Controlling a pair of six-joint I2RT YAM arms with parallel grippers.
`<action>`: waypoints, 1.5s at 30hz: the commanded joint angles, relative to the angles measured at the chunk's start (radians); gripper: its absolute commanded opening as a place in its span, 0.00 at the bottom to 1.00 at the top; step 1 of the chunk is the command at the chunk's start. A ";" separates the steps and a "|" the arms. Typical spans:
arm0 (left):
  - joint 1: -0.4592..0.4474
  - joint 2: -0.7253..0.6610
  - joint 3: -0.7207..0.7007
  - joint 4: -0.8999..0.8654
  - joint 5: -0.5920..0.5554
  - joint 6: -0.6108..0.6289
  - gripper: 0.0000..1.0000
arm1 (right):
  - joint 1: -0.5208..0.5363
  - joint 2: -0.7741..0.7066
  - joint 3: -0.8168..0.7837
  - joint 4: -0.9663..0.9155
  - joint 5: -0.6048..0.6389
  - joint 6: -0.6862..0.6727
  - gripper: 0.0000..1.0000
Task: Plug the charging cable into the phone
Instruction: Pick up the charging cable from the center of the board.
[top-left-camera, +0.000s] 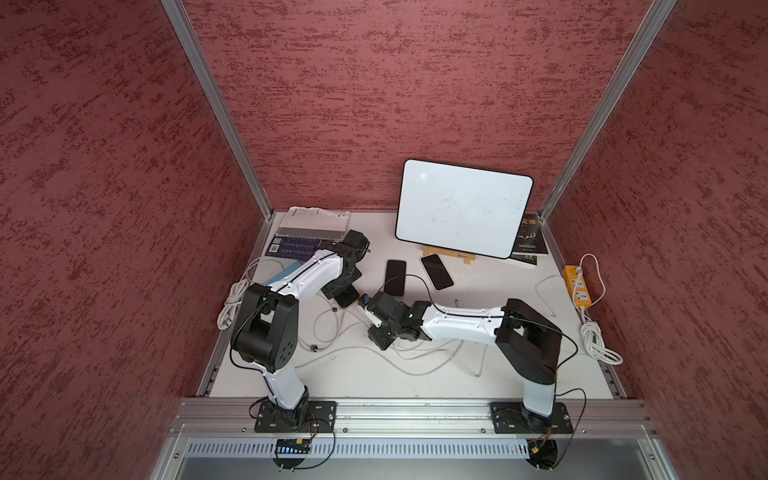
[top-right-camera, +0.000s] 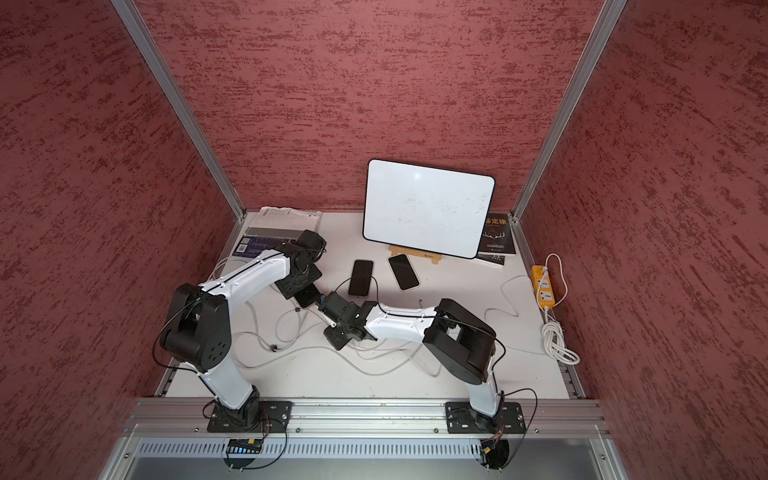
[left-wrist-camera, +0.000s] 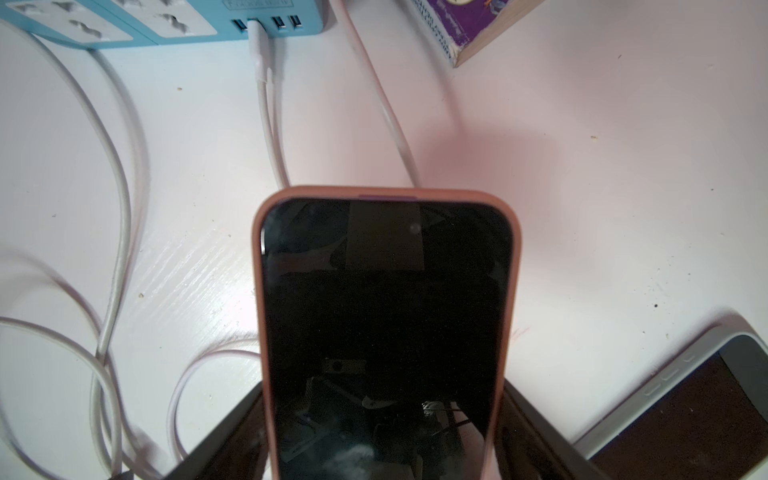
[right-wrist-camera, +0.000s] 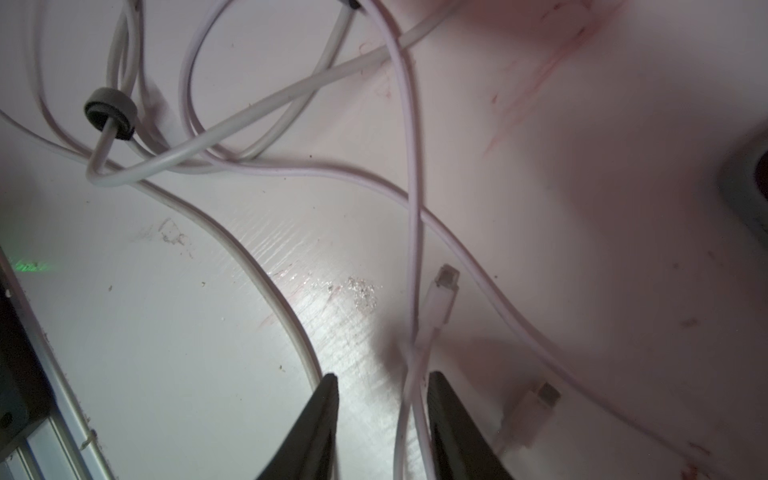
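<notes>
The light is even and fairly bright, falling from overhead. The white table (top-left-camera: 374, 382) shows cleanly, and the robot arms (top-left-camera: 457, 324) throw only soft, short shadows across it. A small hot spot glints on the whiteboard (top-left-camera: 423, 176). In both top views the wide lens splays the aluminium posts (top-left-camera: 216, 108) outward.

At the left wrist the pink-cased phone (left-wrist-camera: 384, 332) mirrors the rig in its dark screen. Streaky glare lies on the tabletop, and the white cables (left-wrist-camera: 124, 216) smear near the frame's edge.

At the right wrist a pinkish cast tints everything. The charging cable (right-wrist-camera: 412, 208) is motion-blurred, the right gripper (right-wrist-camera: 383, 375) looms out of focus, and a green fleck (right-wrist-camera: 31, 265) flares.
</notes>
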 joint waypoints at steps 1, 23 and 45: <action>0.008 -0.043 -0.016 0.032 -0.016 0.013 0.00 | 0.004 0.045 0.046 -0.031 0.068 0.012 0.36; 0.015 -0.025 -0.019 0.045 -0.004 0.021 0.00 | -0.002 0.133 0.110 -0.082 0.125 0.053 0.28; 0.017 -0.023 -0.022 0.058 0.019 0.026 0.00 | -0.007 -0.022 0.016 0.000 0.104 -0.018 0.00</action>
